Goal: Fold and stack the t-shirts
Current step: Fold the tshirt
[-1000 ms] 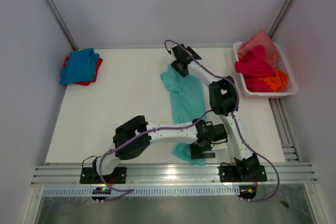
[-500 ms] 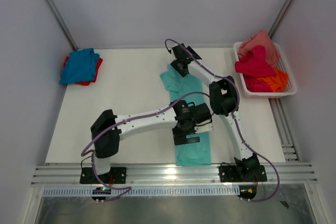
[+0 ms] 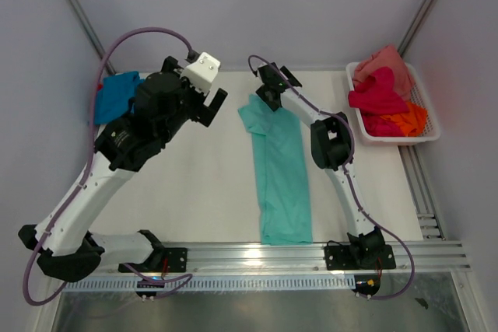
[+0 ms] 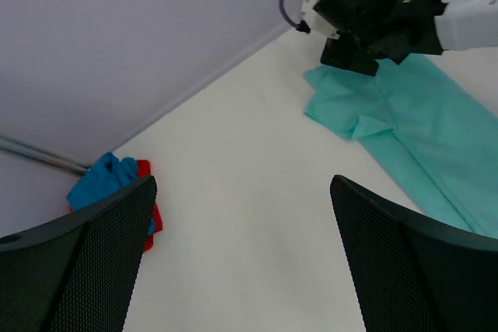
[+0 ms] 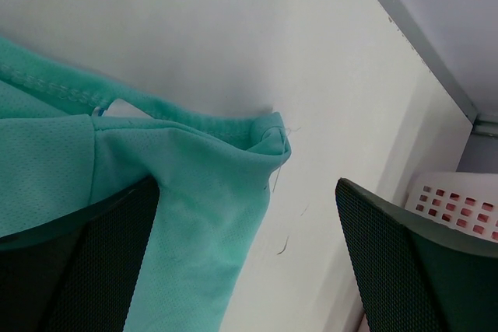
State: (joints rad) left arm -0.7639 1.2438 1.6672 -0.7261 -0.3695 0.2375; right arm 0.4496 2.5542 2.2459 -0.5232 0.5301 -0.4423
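The left claw (image 4: 241,192) gapes empty, tabletop (image 4: 233,153) below it. The right claw (image 5: 247,192) stands open, teal shirt (image 5: 194,161) beneath it.

White counter (image 3: 194,192), matte and flat. White mesh basket (image 3: 401,141) sits at its far-right corner, long side along the right edge. Pale grey walls (image 3: 257,5) on three sides. Two slanted metal posts run up the back corners: left post (image 3: 78,15), right post (image 3: 428,4). Ribbed aluminium rail (image 3: 257,257) spans the near edge, and a side rail (image 3: 418,192) runs down the right. Slotted white strip (image 3: 257,283) just below the near rail, then grey sheet metal (image 3: 257,312). Small dark marks (image 5: 285,245) on the counter near the basket; thread or scuff, can't tell.
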